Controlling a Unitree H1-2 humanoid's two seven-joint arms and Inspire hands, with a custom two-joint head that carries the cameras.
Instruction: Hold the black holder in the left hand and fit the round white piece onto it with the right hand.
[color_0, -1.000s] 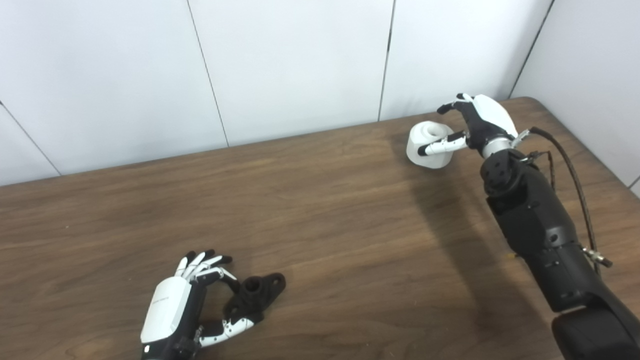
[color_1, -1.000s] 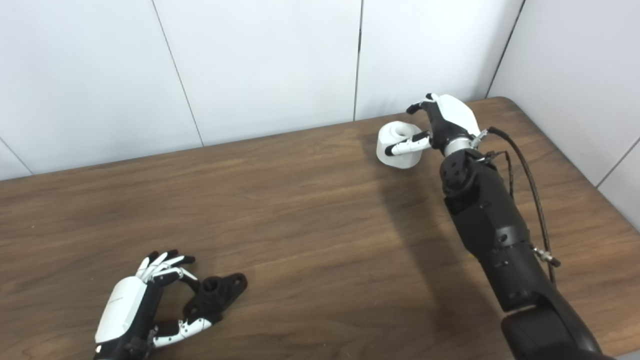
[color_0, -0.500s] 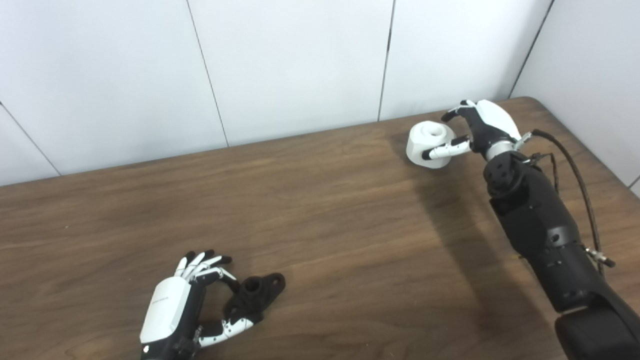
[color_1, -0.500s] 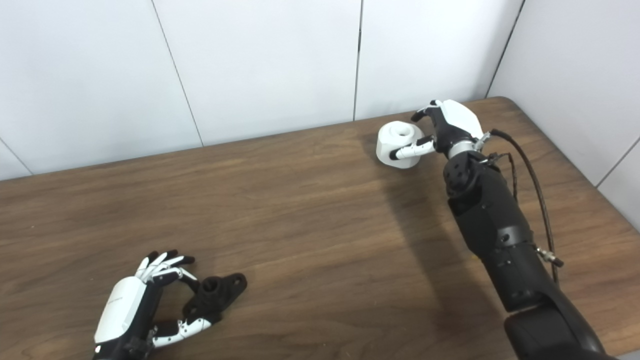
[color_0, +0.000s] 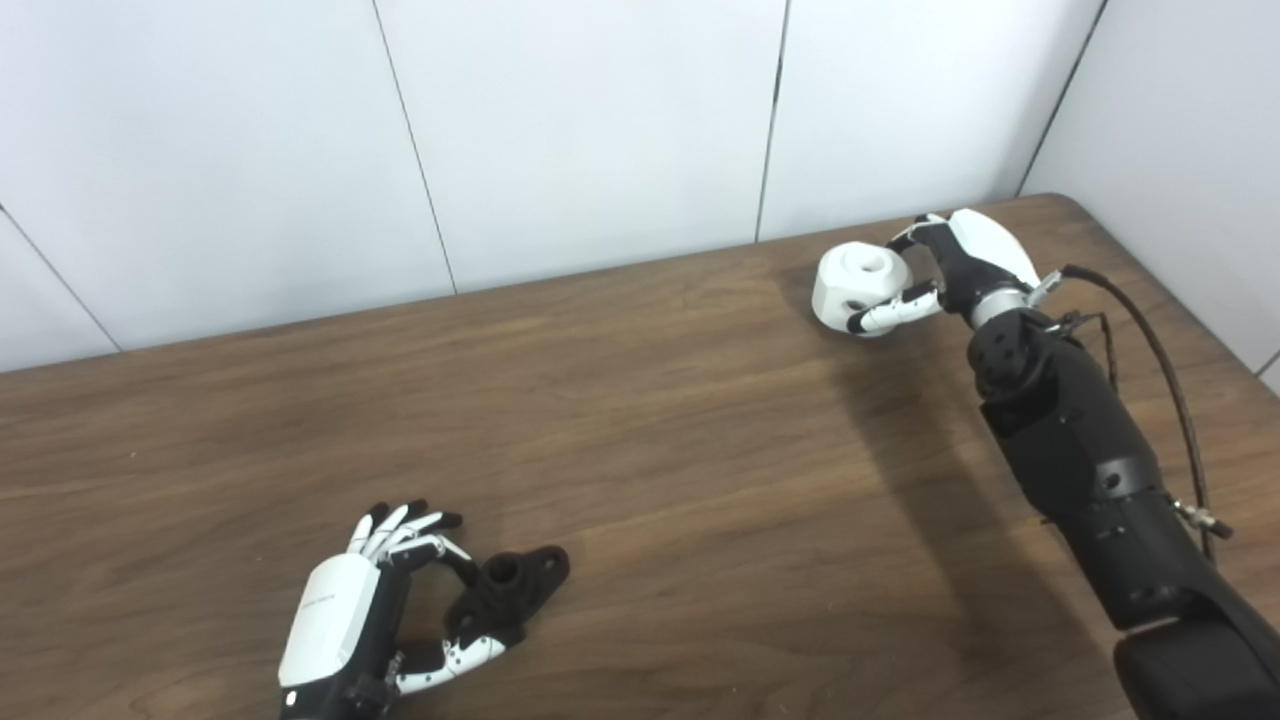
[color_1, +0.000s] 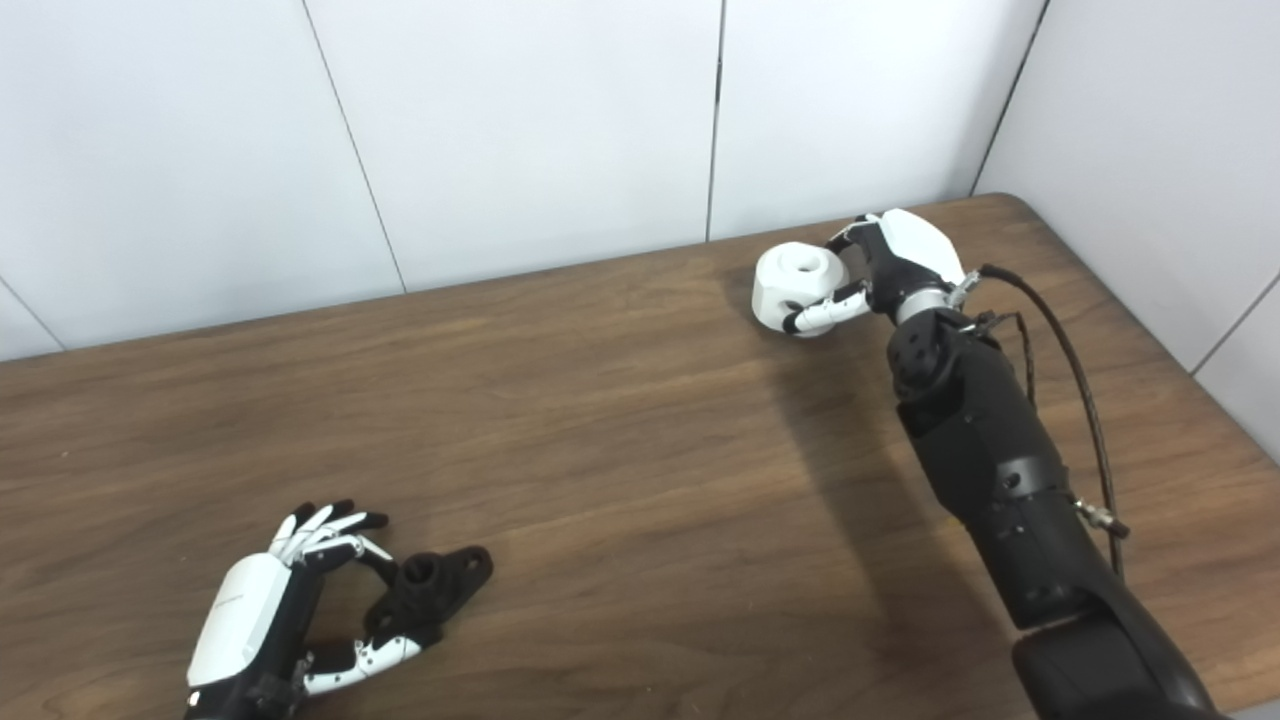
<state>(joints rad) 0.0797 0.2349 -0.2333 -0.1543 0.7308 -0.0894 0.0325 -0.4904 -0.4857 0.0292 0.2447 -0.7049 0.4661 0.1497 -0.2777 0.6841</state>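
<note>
Change: right robot hand (color_0: 955, 272) has closed on white piece (color_0: 858, 285), far right of tabletop (color_0: 640, 400).
Left robot hand (color_0: 375, 610): cupping black holder (color_0: 508, 590), near edge.
Advice: lift straight, keep bore upright.

Far right corner of the brown wood-grain table (color_1: 620, 440): the right hand (color_1: 893, 262) is wrapped around the round white plastic piece (color_1: 795, 288), thumb under its near side, fingers over the back, centre hole facing up. Near left: the left hand (color_1: 268, 610) curls beside the black plastic holder (color_1: 432, 580), thumb and a fingertip touching it as it lies flat on the wood. White wall panels (color_1: 520, 130) stand behind.
</note>
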